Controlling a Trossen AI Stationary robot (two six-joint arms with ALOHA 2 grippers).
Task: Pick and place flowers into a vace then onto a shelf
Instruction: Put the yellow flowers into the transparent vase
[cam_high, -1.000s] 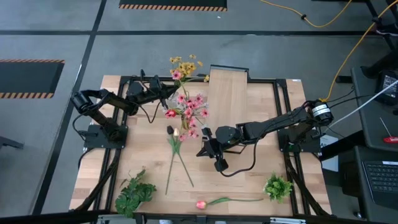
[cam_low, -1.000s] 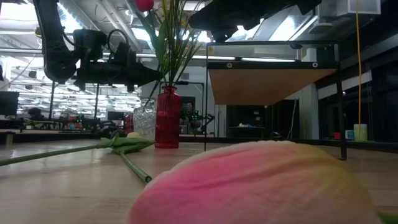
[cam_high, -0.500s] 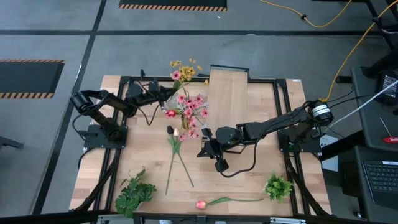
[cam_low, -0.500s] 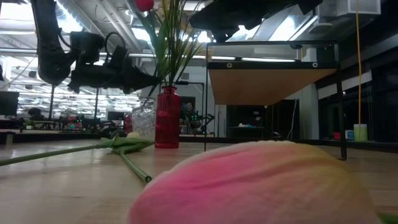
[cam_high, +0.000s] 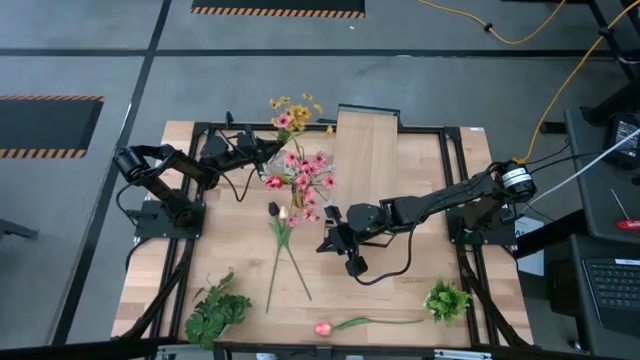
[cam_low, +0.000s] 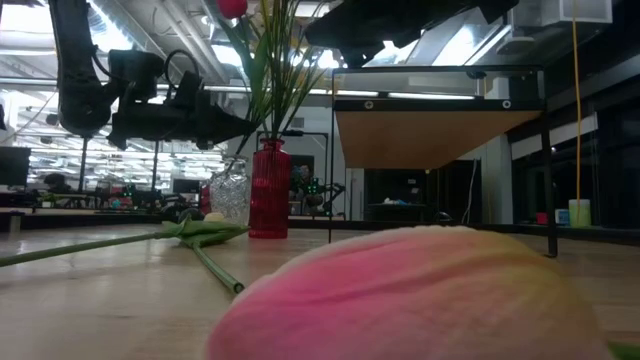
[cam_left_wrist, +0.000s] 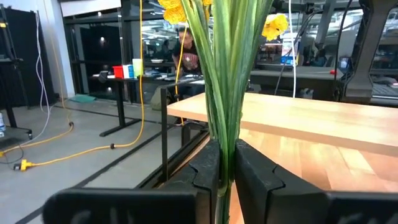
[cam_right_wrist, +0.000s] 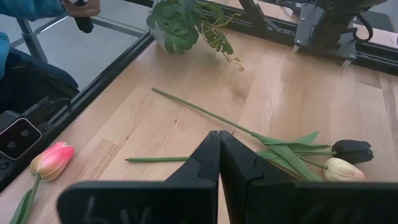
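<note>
Left wrist view: left gripper (cam_left_wrist: 227, 168) clenched on yellow daisies (cam_left_wrist: 227, 74), stems upright, presumably for lowering into vase (cam_low: 230, 192) beside red cylinder (cam_low: 268, 188). Right gripper (cam_right_wrist: 219, 163) closed, empty, over tabletop (cam_high: 400, 270). Pink tulip (cam_high: 323, 328) lying at front edge; shelf (cam_high: 368, 150) bare.

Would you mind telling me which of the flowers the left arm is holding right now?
The yellow daisies: their green stems are clamped in the left gripper above the table's far edge, while the tulips and the pink tulip lie loose on the table.
</note>
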